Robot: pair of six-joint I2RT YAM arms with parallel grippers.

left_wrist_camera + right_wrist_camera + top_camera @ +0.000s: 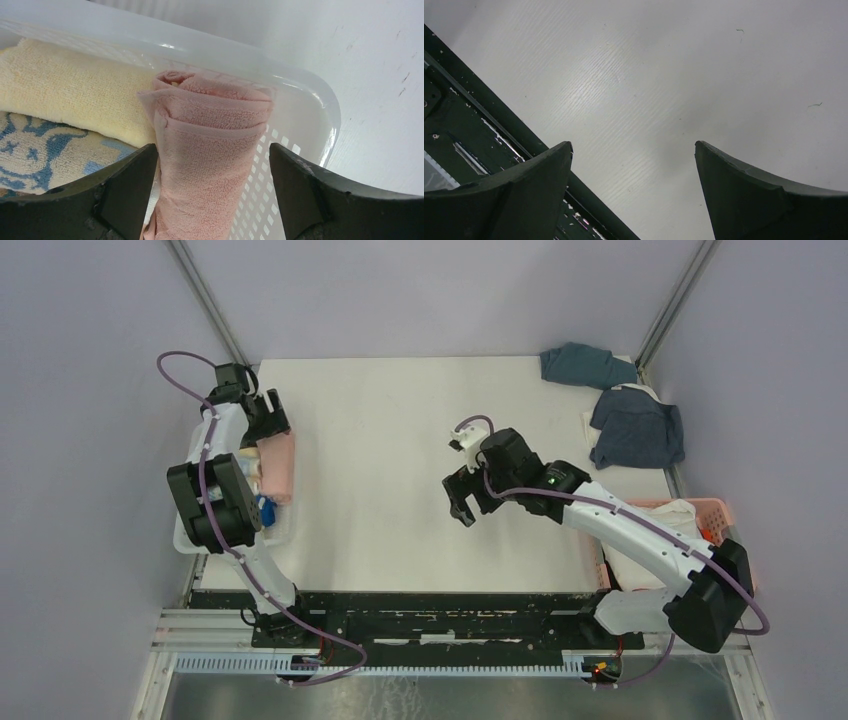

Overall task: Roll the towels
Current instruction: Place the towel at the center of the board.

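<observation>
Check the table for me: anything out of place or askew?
Two towels lie crumpled at the far right: the slate blue towel and the navy towel, both unrolled. The pink roll sits tidy in the white basket.

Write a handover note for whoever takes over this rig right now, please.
Left gripper: fingers open astride the rolled pink towel, which lies in the white plastic lattice basket beside a rolled cream towel.
Right gripper: open, empty, above the white table.
Done: the rolls in the white basket.
To do: slate-blue cloth towel and navy cloth towel, crumpled at the far right corner; white cloth in the pink lattice basket.
</observation>
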